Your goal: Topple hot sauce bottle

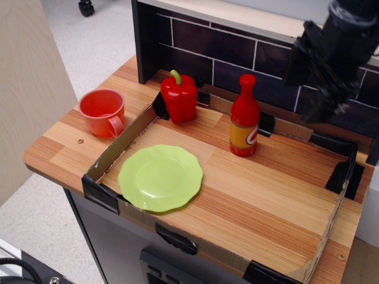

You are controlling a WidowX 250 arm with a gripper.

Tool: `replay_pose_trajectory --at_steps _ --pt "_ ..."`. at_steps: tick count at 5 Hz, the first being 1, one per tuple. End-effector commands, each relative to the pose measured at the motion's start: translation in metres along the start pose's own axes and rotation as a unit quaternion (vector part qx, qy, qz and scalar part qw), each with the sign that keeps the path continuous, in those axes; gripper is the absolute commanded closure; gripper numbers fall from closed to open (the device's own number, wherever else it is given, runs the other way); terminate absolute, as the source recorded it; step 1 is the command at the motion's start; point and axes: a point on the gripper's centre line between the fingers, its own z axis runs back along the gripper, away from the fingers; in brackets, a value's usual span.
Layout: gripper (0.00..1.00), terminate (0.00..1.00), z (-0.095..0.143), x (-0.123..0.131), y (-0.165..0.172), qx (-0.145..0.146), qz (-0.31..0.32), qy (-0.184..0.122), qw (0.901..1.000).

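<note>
1. Wooden plank countertop, edged by a low cardboard wall taped at the corners with black tape; dark tile backsplash with pale grout behind; grey speckled floor beyond the left edge.
2. One hot sauce bottle, stood upright near the back of the boxed area, right of the pepper and well apart from the plate; glossy red with round cap and narrow neck.
3. Orange-yellow label on the bottle, marked with a white-and-red logo; no lettering legible.
4. One red bell pepper with green stem, upright at the back left corner of the boxed area.
5. One green scalloped plate, flat on the wood at front left.
6. One orange-red cup, outside the cardboard wall on the left, handle turned toward the front.
7. One black gripper, blurred, hung above the back right of the counter, apart from the bottle and holding nothing; opening of the jaws impossible to tell.
</note>
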Motion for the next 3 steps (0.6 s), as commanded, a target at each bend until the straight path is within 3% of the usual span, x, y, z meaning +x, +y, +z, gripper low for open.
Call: replay_pose_trajectory --at_steps 1,2,3 --pt "0.00 0.00 0.018 -0.006 0.022 0.012 -0.230 -0.049 0.9718" --pt "0.00 0.00 0.017 -0.018 0.023 0.032 -0.278 -0.085 0.9563" --pt "0.00 0.00 0.018 -0.025 0.027 0.023 -0.300 -0.077 0.9506"
